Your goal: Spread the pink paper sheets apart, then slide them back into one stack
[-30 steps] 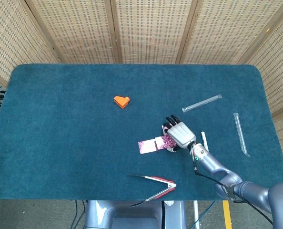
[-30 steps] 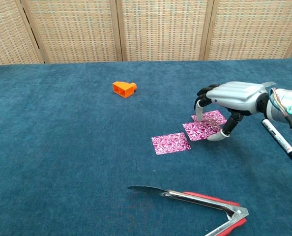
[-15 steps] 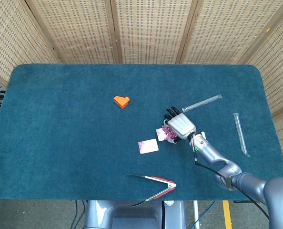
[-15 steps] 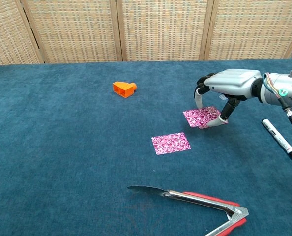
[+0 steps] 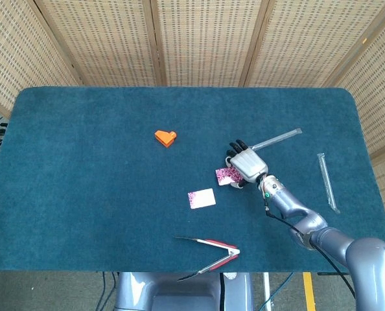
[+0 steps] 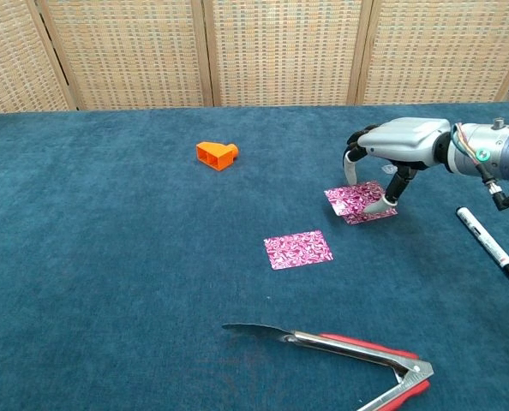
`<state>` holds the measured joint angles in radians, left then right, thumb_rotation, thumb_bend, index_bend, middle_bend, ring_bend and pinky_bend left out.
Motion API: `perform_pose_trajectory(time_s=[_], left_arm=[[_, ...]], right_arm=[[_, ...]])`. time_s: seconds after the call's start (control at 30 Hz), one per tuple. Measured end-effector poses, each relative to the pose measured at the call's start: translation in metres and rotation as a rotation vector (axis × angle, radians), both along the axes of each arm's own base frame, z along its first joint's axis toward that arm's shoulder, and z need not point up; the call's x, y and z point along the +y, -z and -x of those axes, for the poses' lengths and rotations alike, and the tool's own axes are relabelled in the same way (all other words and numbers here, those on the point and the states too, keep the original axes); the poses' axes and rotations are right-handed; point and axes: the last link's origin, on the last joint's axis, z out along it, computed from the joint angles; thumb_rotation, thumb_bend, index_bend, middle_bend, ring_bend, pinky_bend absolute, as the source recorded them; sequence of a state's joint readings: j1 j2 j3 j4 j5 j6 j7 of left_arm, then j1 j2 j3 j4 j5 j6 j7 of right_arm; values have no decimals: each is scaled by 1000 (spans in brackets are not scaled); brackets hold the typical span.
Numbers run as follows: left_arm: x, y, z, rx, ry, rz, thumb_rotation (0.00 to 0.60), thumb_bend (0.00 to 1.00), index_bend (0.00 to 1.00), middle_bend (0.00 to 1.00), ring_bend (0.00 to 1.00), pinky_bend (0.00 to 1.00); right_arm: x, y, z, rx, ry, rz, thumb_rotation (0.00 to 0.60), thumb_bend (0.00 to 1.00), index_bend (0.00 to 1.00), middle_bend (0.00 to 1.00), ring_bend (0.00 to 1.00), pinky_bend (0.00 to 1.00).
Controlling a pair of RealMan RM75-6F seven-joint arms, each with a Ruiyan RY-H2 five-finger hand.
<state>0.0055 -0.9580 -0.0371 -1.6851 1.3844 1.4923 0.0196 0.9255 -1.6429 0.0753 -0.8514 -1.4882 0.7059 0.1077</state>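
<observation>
One pink patterned paper sheet [image 6: 297, 249] [image 5: 201, 198] lies alone on the blue cloth near the middle. Further back and to the right lie other pink sheets [image 6: 357, 202] [image 5: 225, 175], overlapping; how many I cannot tell. My right hand [image 6: 398, 145] [image 5: 245, 164] hovers palm down over them, its fingertips [image 6: 377, 205] pressing on the sheets from above, fingers spread and holding nothing. My left hand is outside both views.
An orange block [image 6: 216, 154] sits at the back left. Red-handled tongs [image 6: 349, 353] lie near the front edge. A black-and-white marker [image 6: 491, 245] lies right of the hand. Two clear plastic tubes [image 5: 275, 139] [image 5: 327, 182] lie at the far right.
My right hand has slid away from me, dragging one of the overlapping sheets with it. The gap to the lone sheet, which stayed put, has widened.
</observation>
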Motion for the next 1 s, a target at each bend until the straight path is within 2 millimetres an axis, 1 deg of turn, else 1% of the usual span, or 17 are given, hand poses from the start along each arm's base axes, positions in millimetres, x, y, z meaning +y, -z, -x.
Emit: perform_pose_trajectory(time_s=[0.13, 0.23, 0.33, 0.43, 0.67, 0.73, 1.0], left_arm=[[0, 0, 0, 1, -1, 1, 600, 33, 106, 0, 0, 0], [0, 0, 0, 2, -2, 1, 600, 32, 106, 0, 0, 0], [0, 0, -1, 4, -4, -1, 600, 32, 106, 0, 0, 0], [0, 0, -1, 3, -3, 0, 600, 32, 105, 0, 0, 0], [1, 1, -1, 1, -1, 1, 600, 31, 105, 0, 0, 0], [1, 1, -1, 1, -1, 0, 600, 30, 104, 0, 0, 0], [1, 2, -1, -1, -1, 1, 600, 29, 104, 0, 0, 0]], right_arm=[[-5, 3, 2, 4, 9, -3, 600, 363, 442, 201, 0, 0], [-8, 4, 4, 15, 17, -2, 600, 344, 441, 197, 0, 0], [-11, 5, 6, 25, 23, -1, 600, 318, 428, 193, 0, 0], [-13, 5, 7, 32, 26, -4, 600, 265, 411, 190, 0, 0], [-15, 4, 11, 44, 31, -4, 600, 258, 384, 184, 0, 0], [-15, 4, 13, 49, 33, -5, 600, 242, 376, 182, 0, 0], [-15, 2, 13, 49, 29, -7, 600, 163, 293, 166, 0, 0]])
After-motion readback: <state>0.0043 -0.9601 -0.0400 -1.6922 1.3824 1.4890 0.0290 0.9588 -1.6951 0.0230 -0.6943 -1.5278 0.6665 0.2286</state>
